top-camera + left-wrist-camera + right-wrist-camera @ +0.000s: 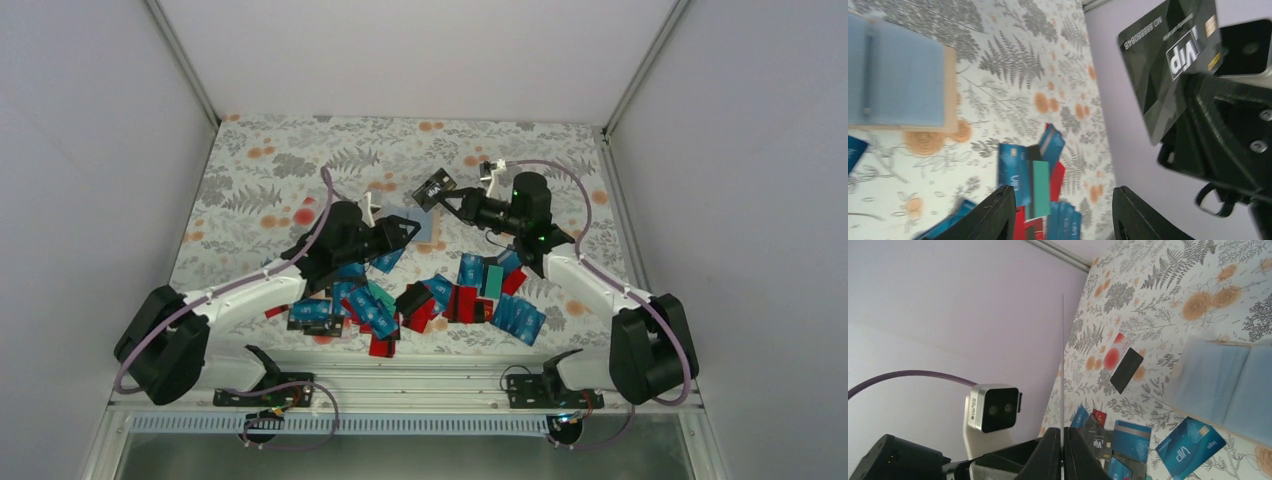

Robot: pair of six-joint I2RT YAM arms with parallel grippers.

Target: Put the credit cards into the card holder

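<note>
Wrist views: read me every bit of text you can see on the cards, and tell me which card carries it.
"Vip": large white letters on the black plastic card pinched in the right gripper.
"NO.88888...": along that card's edge; final characters unsure, smaller line beside it unreadable.
"VIP" and "logo": the blue card lying flat in the right wrist view.
"VIP": the dark grey card left of it.
Other cards: print too blurred.
</note>
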